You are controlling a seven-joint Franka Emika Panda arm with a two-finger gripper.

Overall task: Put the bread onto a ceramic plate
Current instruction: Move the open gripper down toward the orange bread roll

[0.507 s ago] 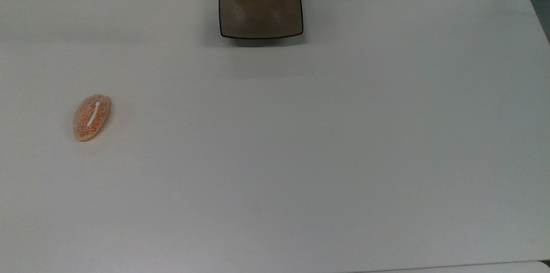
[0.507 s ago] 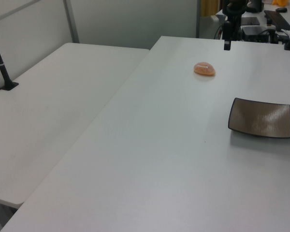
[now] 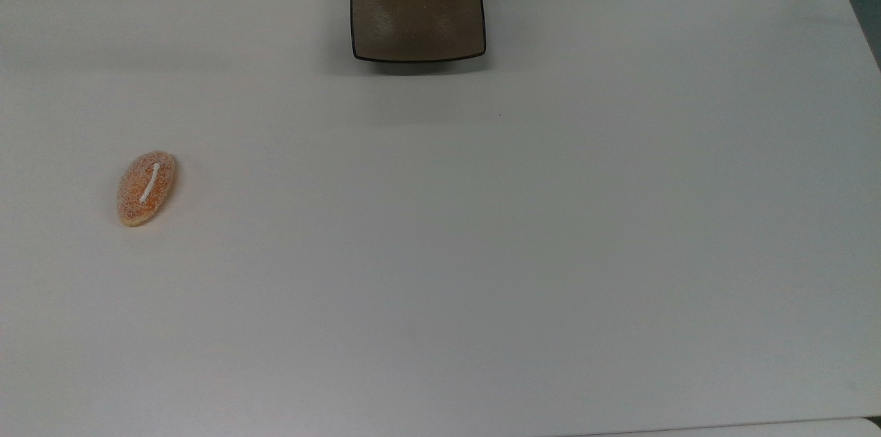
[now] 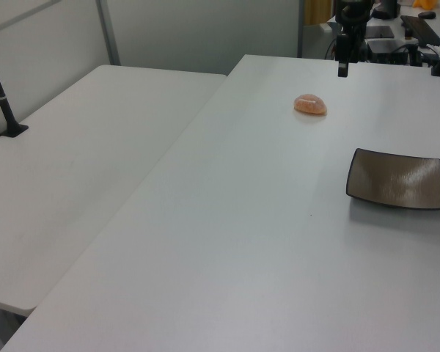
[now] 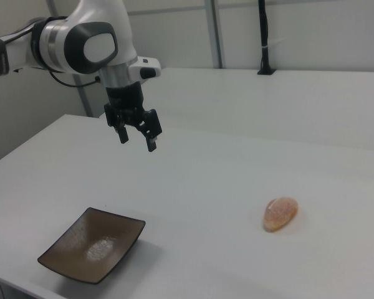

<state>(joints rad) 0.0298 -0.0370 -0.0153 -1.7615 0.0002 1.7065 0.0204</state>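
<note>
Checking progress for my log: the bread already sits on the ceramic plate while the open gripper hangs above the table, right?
Not quite. The right view shows the bread lying on the table, apart from the bare ceramic plate. The gripper is open, hanging above the table.

A matt white table [image 3: 482, 251] carries a bread [image 3: 146, 188] with a rough, grainy, sugar-speckled orange crust and 1 smooth white stripe. The plate [image 5: 92, 244], seemingly glazed ceramic, shows a brushed brown-grey face with a soft sheen and a dark rim. The arm [image 5: 81, 40] wears glossy white plastic shells; its gripper [image 5: 137, 135] looks matt black.
</note>
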